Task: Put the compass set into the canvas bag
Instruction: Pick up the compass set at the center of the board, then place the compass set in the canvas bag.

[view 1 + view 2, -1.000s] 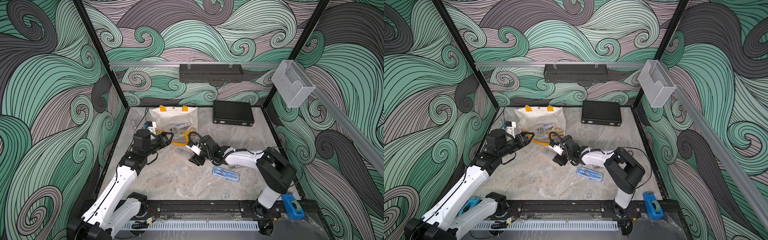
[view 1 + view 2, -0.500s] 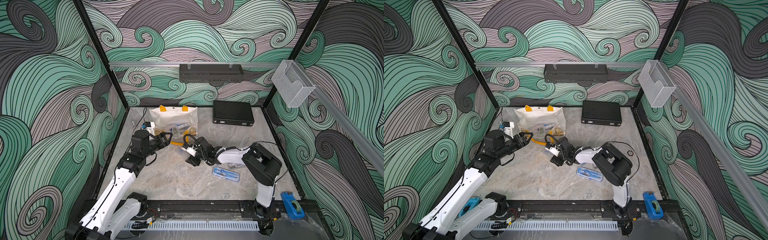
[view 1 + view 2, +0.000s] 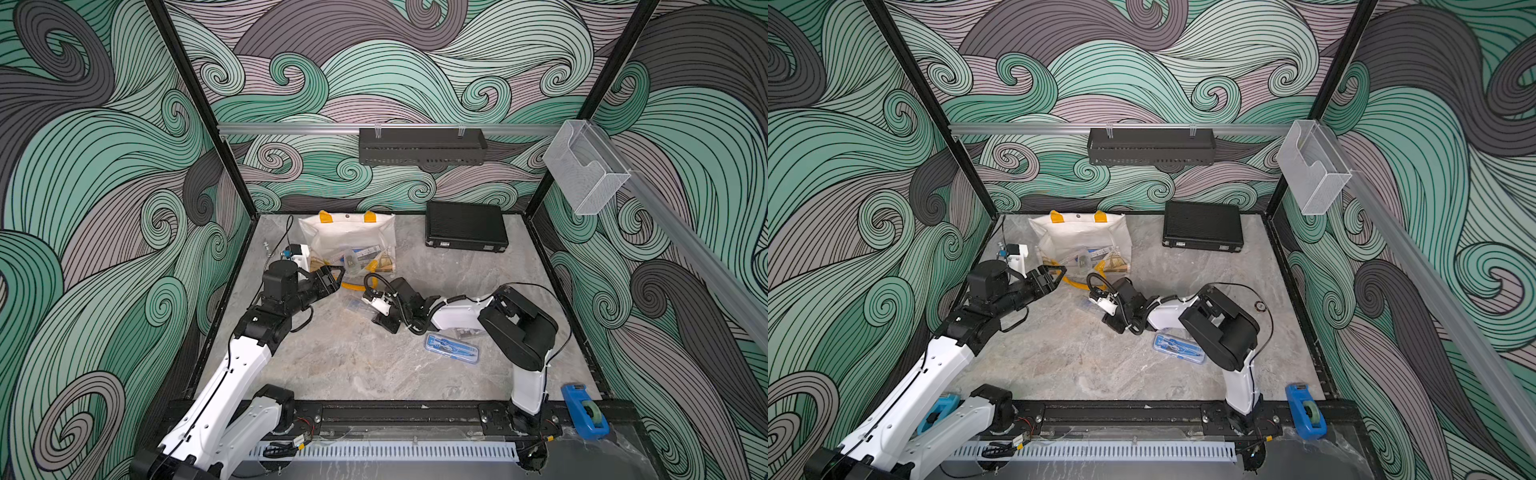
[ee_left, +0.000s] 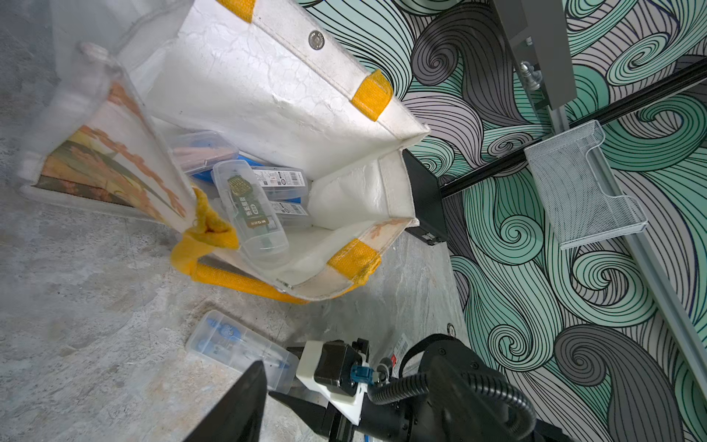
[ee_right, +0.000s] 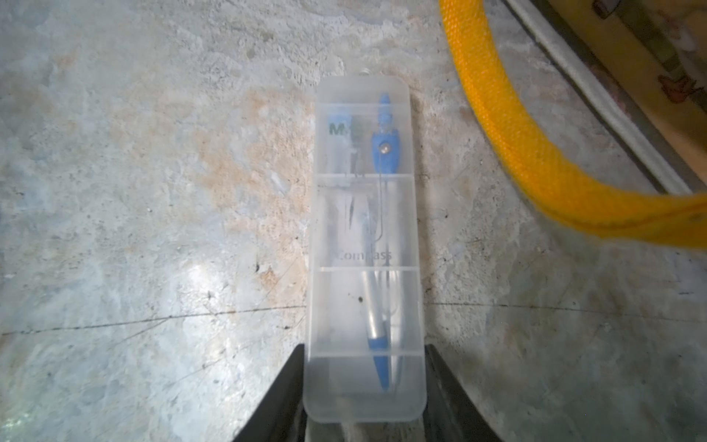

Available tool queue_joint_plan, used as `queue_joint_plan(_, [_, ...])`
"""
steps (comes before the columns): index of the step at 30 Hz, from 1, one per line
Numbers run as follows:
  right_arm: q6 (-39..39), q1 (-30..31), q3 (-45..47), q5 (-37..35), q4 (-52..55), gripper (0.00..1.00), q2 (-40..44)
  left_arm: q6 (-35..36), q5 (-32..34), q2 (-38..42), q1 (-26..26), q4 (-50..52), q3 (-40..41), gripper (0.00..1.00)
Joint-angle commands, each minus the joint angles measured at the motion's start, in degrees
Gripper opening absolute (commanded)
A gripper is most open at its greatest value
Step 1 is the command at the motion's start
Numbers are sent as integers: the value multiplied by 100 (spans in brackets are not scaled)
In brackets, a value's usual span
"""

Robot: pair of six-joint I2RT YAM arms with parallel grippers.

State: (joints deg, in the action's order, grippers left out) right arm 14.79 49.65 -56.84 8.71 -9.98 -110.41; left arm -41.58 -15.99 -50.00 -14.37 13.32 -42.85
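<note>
Right gripper [image 5: 365, 367] pinches one end of the compass set [image 5: 365, 229], a clear case lying flat on the table [image 5: 153, 191].
Light, rigid and slick by its look, the case suits this hold across its narrow width, though an end grip may let it tip. Just beside the case curves the yellow handle [image 5: 516, 153] of the canvas bag [image 3: 349, 237], whose mouth gapes ahead of the fingertips. The right arm reaches low, forearm almost flat, elbow folded behind. Left gripper [image 3: 334, 276] hovers spread beside the bag's rim.

right claw [image 5: 364, 356] clamped on compass set [image 5: 365, 248], yellow strap [image 5: 516, 153] beside
</note>
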Motion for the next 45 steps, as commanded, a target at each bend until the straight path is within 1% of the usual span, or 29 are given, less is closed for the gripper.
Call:
queue_joint_plan(1, [100, 5, 184, -11, -106, 40, 228, 107, 43, 69, 31, 100, -162, 69])
queue_joint_plan(5, [67, 9, 330, 119, -267, 36, 460, 98, 43, 86, 31, 100, -129, 69])
queue_joint_plan(13, [-84, 8, 564, 289, -570, 35, 708, 97, 78, 87, 36, 126, -57, 70])
queue_joint_plan(16, [-142, -2, 671, 380, -666, 35, 930, 72, 70, 95, 31, 161, -31, 70])
queue_joint_plan(22, [-202, -21, 864, 467, -734, 34, 1633, -21, 1, 192, 31, 94, -22, 76])
queue_joint_plan(27, [-298, -69, 887, 549, -601, 34, 2301, -110, -216, 194, 31, -45, -13, 82])
queue_joint_plan(31, [-410, -80, 709, 521, -329, 33, 2630, -272, -616, 132, 31, -410, 48, 84])
queue_joint_plan(35, [-498, -79, 544, 526, -233, 33, 2839, -413, -1043, 5, 31, -774, 75, 84])
queue_joint_plan(39, [-568, -78, 446, 553, -335, 33, 2954, -607, -1244, -142, 33, -1092, 167, 83])
queue_joint_plan(43, [-627, -78, 296, 654, -359, 33, 2964, -758, -1469, -316, 31, -1240, 142, 78])
queue_joint_plan(45, [-658, -79, 268, 732, -425, 33, 2973, -775, -1553, -383, 33, -1275, 104, 73])
